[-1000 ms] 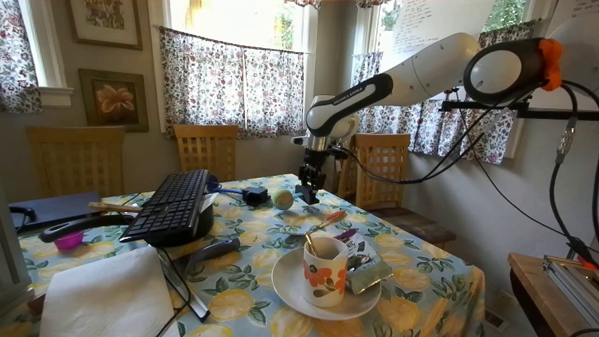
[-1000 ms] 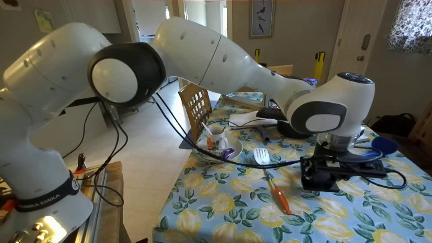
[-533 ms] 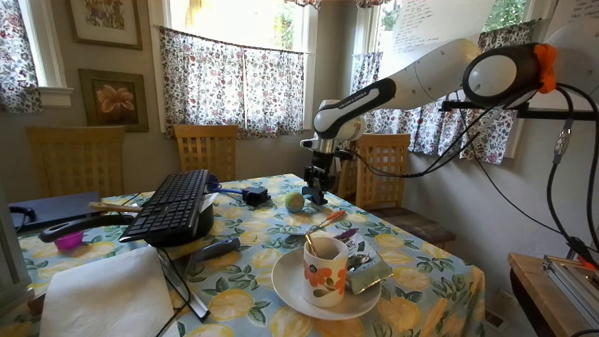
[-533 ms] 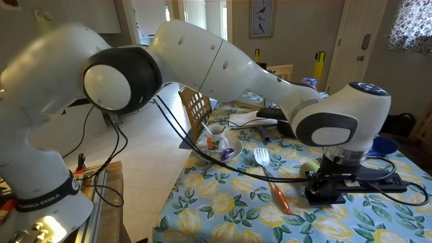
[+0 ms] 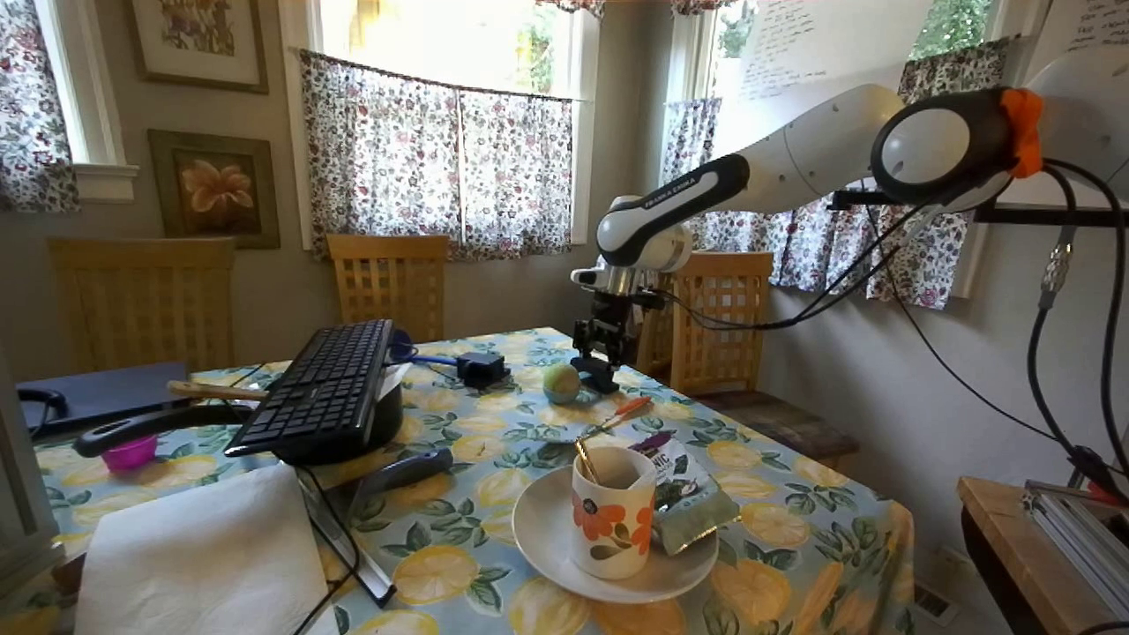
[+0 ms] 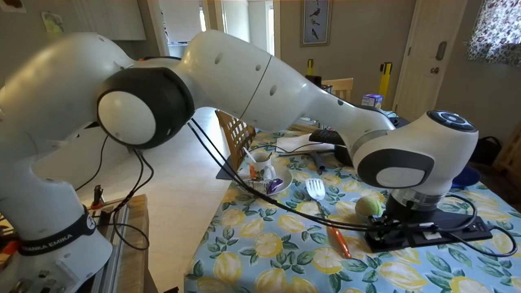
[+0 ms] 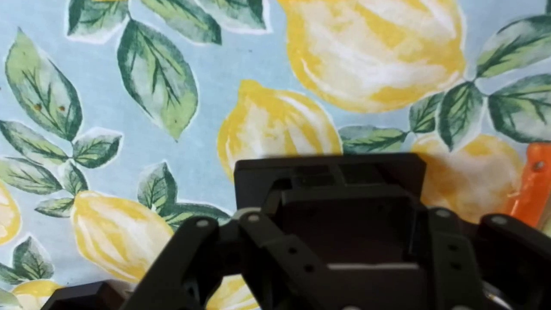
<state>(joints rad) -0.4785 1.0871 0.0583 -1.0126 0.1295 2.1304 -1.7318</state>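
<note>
Lemon-print tablecloth [image 5: 816, 529] bears one ball [image 5: 561, 384] beside one hand [image 5: 596, 374]

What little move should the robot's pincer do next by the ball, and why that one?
Maybe open up to let go of the black block, then lift the pincer a tiny bit, straight up. It looks low over the lemon tablecloth, and the yellow-green ball is so close I can't tell if they touch. The orange handle lies nearby too, so sliding sideways might bump something.

Ball [image 5: 562, 384]: one
Mug [image 5: 610, 525]: one
Plate [image 5: 541, 534]: one
Keyboard [image 5: 317, 388]: one
Orange-handled utensil [image 6: 339, 241]: one
Framed pictures [image 5: 217, 188]: two, upper left of an exterior view
</note>
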